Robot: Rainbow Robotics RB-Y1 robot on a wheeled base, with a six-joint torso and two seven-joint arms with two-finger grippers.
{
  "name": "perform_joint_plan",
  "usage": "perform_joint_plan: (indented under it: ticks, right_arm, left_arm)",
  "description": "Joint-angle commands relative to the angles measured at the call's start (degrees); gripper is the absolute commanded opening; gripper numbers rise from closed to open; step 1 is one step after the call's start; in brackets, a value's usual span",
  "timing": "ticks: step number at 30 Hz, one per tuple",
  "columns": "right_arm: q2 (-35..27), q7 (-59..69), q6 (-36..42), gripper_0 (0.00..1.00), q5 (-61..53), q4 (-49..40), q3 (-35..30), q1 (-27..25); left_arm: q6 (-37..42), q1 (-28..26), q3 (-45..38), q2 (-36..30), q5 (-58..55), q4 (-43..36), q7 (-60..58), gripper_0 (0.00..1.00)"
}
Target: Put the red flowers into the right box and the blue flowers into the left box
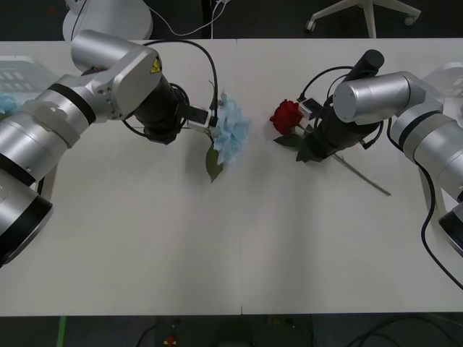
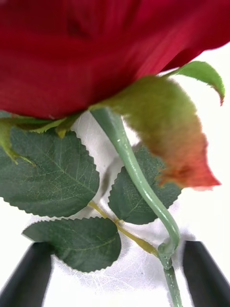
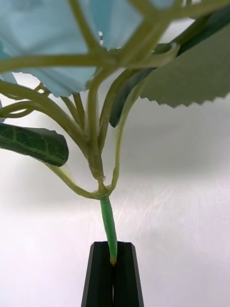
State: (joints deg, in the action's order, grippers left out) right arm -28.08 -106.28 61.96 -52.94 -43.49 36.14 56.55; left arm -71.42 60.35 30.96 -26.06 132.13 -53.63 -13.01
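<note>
Mid-task, I judge: the left hand (image 3: pixel 113 273) pinches a blue flower (image 1: pixel 230 130) at upper centre, the right hand (image 2: pixel 115 276) straddles, unclosed, the red rose (image 1: pixel 286 116) lying on the table (image 1: pixel 217 246); both still need boxing.

Both arms reach inward over the table, wrists bent toward the middle.
The left arm's black two-finger gripper (image 3: pixel 113 268) has its fingers pressed together on a thin stem end; the right arm's black two-finger gripper (image 2: pixel 117 283) has its fingers spread wide apart.
</note>
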Motion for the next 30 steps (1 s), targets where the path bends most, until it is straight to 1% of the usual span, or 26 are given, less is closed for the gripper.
perform_joint_plan:
  ticks: [1, 3, 5, 7, 8, 9, 11, 14, 17, 20, 22, 24, 27, 30]
  right_arm:
    - [1.5, 0.7, -0.6, 0.49, 0.7, 0.0, 1.4, 2.6]
    - [1.5, 0.8, -0.7, 0.31, 0.9, 0.0, 1.7, 2.6]
    - [1.5, 0.8, -0.9, 0.23, 1.0, 0.0, 1.8, 2.6]
    - [1.5, 0.8, -0.9, 0.18, 1.2, 0.0, 2.0, 2.6]
    - [1.5, 0.9, -0.9, 0.17, 1.2, 0.0, 2.0, 2.6]
    - [1.5, 0.9, -0.8, 0.14, 1.3, 0.0, 2.0, 2.6]
    - [1.5, 0.8, -0.7, 0.10, 1.3, 0.0, 2.0, 2.6]
    - [1.5, 1.1, -0.4, 0.06, 1.7, 0.0, 2.0, 2.6]
    - [0.8, 1.5, 0.1, 0.04, 1.9, 0.0, 1.5, 2.9]
    - [-0.5, 1.9, 1.8, 0.00, 1.8, 0.0, -0.6, 3.5]
    - [-2.2, 2.0, 4.7, 0.00, 1.5, 0.0, -2.9, 4.7]
    - [-3.8, 2.0, 6.9, 0.00, 1.4, -0.1, -5.1, 5.9]
    - [-6.7, 1.5, 10.8, 0.00, 1.2, 0.0, -7.9, 7.7]
    - [-10.4, 1.3, 15.2, 0.00, 0.6, -0.3, -11.9, 9.6]
  left_arm:
    - [-5.3, 0.0, -10.7, -6.3, -0.6, -5.1, -5.4, 0.00]
    - [-8.3, -2.3, -17.2, -9.2, 0.1, -8.9, -9.3, 0.00]
    - [-10.4, -4.3, -21.7, -11.6, 0.5, -11.6, -13.2, 0.00]
    - [-12.7, -6.8, -27.1, -14.8, 1.1, -14.7, -17.9, 0.00]
    - [-13.2, -7.5, -28.6, -15.4, 1.3, -15.4, -19.2, 0.00]
    - [-14.1, -8.6, -31.4, -16.8, 2.1, -16.5, -21.2, 0.00]
    - [-15.9, -9.9, -36.2, -18.6, 4.4, -17.7, -24.5, 0.00]
    - [-18.6, -10.6, -42.5, -20.3, 8.5, -17.6, -29.5, 0.00]
    - [-18.6, -11.5, -47.0, -21.3, 12.5, -17.6, -33.5, 0.00]
    - [-18.6, -12.7, -51.0, -22.0, 16.8, -17.6, -37.8, 0.00]
    - [-18.2, -14.2, -53.3, -22.0, 20.0, -17.6, -40.6, 0.00]
    - [-16.9, -15.4, -54.0, -22.1, 22.3, -17.6, -42.4, 0.00]
    - [-13.7, -18.6, -53.1, -24.3, 22.3, -16.9, -46.7, 0.00]
    - [-9.2, -21.2, -51.6, -26.5, 22.2, -13.7, -48.1, 0.00]
